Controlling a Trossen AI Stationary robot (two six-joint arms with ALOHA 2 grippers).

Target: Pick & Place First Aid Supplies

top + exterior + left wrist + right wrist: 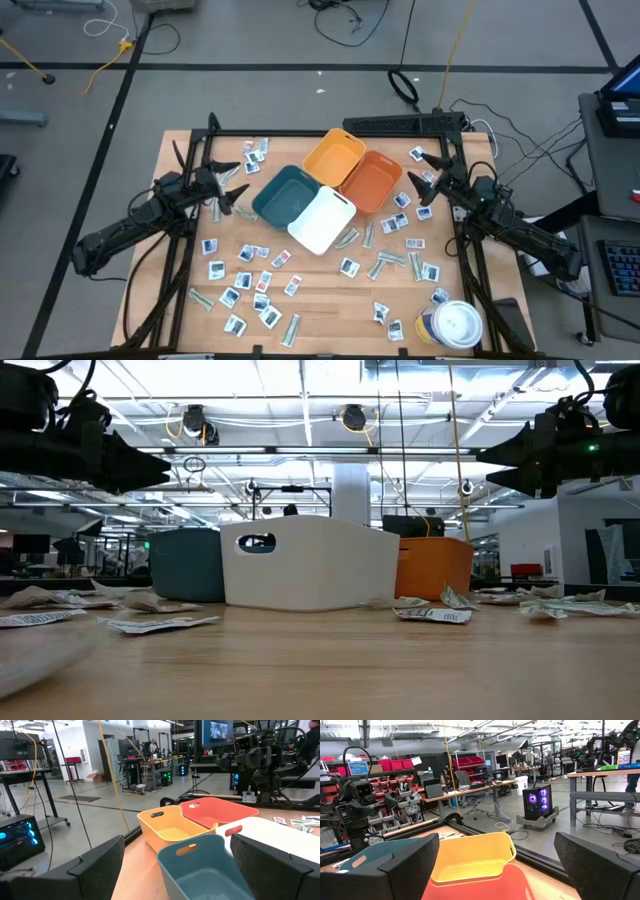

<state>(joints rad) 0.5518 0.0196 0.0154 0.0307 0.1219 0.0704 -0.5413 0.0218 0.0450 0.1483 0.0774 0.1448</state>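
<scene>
Two dark jointed arms, each hand wedge-fingered and matte black.

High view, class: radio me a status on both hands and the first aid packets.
Left hand open, empty, beside teal bin. Right hand open, empty, beside orange bin. Packets scattered on table, none held. Nothing blocking.

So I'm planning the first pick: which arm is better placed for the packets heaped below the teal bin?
Probably left: the open left gripper hovers beside the teal bin, nearer those packets than the right gripper.
</scene>
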